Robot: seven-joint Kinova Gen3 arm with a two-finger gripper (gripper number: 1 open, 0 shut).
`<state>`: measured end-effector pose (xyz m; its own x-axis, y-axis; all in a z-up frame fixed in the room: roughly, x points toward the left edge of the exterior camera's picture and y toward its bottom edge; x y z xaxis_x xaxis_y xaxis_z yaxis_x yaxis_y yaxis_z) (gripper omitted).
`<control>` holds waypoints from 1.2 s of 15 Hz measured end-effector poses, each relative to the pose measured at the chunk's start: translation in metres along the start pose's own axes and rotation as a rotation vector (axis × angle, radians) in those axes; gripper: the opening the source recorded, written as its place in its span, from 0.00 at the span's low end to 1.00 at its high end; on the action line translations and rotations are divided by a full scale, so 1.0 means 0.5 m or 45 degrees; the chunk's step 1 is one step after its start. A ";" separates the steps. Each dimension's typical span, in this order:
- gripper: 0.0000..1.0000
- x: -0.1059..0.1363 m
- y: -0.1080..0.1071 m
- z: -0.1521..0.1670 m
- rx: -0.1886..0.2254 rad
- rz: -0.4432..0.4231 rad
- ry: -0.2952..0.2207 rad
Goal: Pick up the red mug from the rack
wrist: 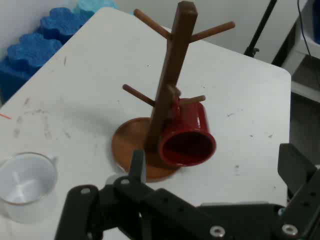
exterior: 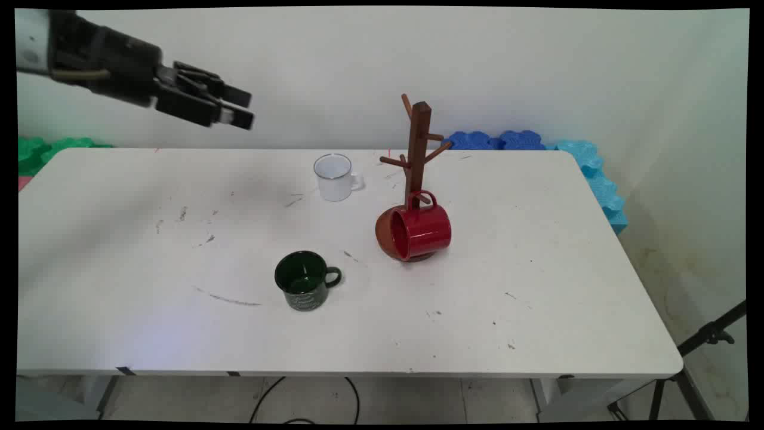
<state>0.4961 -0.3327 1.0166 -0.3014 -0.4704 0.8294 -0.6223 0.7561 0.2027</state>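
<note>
My gripper (exterior: 241,109) hangs high above the table's far left, open, with nothing between its fingers. It is well clear of every object. A brown wooden mug tree (exterior: 418,149) stands right of the table's middle, and a red mug (exterior: 421,232) hangs by its handle from a low peg, mouth facing left. In the hand view the gripper (wrist: 216,162) looks toward the tree (wrist: 172,80) and the red mug (wrist: 187,142). A white mug (exterior: 334,177) stands upright left of the tree, also seen as the white mug (wrist: 25,182) at the lower left. A dark green mug (exterior: 301,279) stands nearer the front.
The white table (exterior: 537,310) carries scuff marks. Blue foam mats (exterior: 537,143) lie behind its far right corner and green ones (exterior: 42,149) at the far left. A black tripod (exterior: 698,352) stands off the right edge. Cables lie on the floor below.
</note>
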 end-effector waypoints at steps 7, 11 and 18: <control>1.00 -0.062 0.145 0.132 0.071 -0.046 -0.009; 1.00 -0.091 0.195 0.205 0.124 -0.063 -0.026; 1.00 -0.128 0.252 0.325 0.186 -0.101 -0.073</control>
<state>0.3196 -0.2812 0.9047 -0.2854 -0.5541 0.7820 -0.7428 0.6435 0.1848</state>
